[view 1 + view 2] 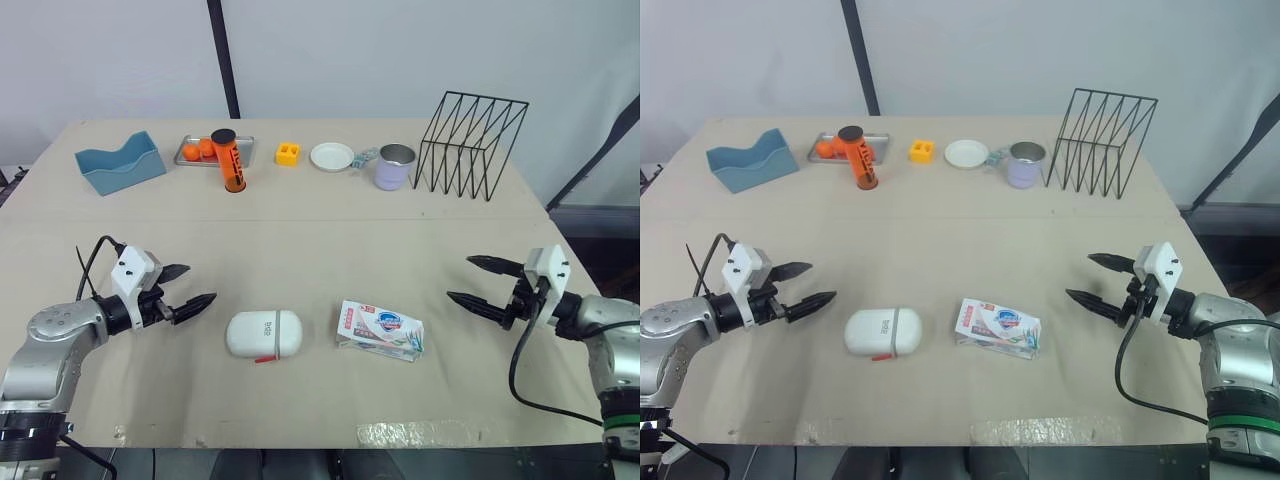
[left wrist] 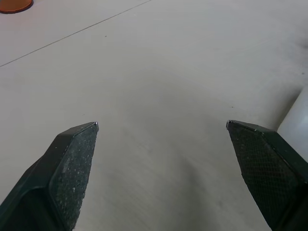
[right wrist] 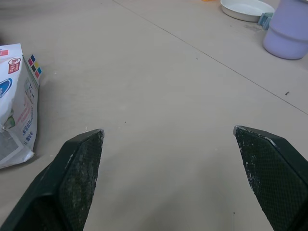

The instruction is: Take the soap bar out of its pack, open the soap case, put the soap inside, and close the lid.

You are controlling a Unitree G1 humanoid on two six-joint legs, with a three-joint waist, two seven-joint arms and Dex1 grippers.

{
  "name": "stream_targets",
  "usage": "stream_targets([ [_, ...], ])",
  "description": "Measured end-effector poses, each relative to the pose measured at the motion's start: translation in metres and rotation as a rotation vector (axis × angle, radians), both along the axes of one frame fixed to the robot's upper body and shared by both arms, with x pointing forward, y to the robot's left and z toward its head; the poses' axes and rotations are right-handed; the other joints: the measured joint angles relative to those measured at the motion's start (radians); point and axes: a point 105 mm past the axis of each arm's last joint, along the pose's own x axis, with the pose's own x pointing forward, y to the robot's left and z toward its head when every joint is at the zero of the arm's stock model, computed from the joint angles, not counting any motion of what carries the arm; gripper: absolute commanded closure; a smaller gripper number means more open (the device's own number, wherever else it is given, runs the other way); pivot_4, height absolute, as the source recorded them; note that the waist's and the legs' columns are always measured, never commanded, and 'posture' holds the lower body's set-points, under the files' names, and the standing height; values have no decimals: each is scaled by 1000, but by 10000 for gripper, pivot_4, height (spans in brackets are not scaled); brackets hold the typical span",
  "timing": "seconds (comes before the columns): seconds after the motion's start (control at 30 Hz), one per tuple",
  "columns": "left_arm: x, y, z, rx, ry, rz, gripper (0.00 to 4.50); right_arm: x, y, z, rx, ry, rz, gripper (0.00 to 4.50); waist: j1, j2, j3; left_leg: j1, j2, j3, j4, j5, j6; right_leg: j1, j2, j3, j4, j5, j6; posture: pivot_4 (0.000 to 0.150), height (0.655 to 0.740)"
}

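Note:
A white oval soap case [image 1: 264,334] lies shut on the table near the front, with a small red tab at its front edge. Just to its right lies the soap pack [image 1: 380,330], a white printed wrapper with a blue logo, flat on the table; its end also appears in the right wrist view as the soap pack [image 3: 17,103]. My left gripper [image 1: 190,286] is open, a short way left of the case, holding nothing. My right gripper [image 1: 472,281] is open too, right of the pack and apart from it.
Along the far edge stand a blue holder [image 1: 120,163], a metal tray [image 1: 190,152] with oranges, an orange canister [image 1: 229,160], a yellow block [image 1: 288,154], a white dish [image 1: 332,156], a lavender cup [image 1: 395,167] and a black wire rack [image 1: 470,145].

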Motion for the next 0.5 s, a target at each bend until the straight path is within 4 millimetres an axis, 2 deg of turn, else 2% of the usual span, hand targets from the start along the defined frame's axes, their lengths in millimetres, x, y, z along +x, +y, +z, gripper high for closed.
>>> stream_targets([
  [0.1, 1, -2, 3, -6, -7, -16, 0, 1, 2, 2, -1, -3, 15, 331, 0, 0, 0, 0, 0, 0, 0, 0, 0, 0, 0, 0, 0, 0, 0, 1500, 7400],
  [0.2, 1, -11, 16, -37, -38, -75, 0, 1, 9, 7, -14, 3, 63, 331, 0, 0, 0, 0, 0, 0, 0, 0, 0, 0, 0, 0, 0, 0, 0, 1500, 7400],
  [0.27, -2, -24, 28, -48, -76, -151, 0, -1, 18, 13, -31, 6, 117, 331, 0, 0, 0, 0, 0, 0, 0, 0, 0, 0, 0, 0, 0, 0, 0, 1500, 7400],
  [0.4, -21, -54, 37, -40, -84, -347, 0, -16, 33, 23, -75, 32, 233, 331, 1, 0, 0, 0, 0, 0, 0, 0, 0, 0, 0, 0, 0, 0, 0, 1500, 7400],
  [0.5, -35, -70, 34, -32, -61, -458, 0, -37, 45, 10, -112, 107, 327, 331, 1, 0, 0, 0, 0, 0, 0, 0, 0, 0, 0, 0, 0, 0, 0, 1500, 7400],
])
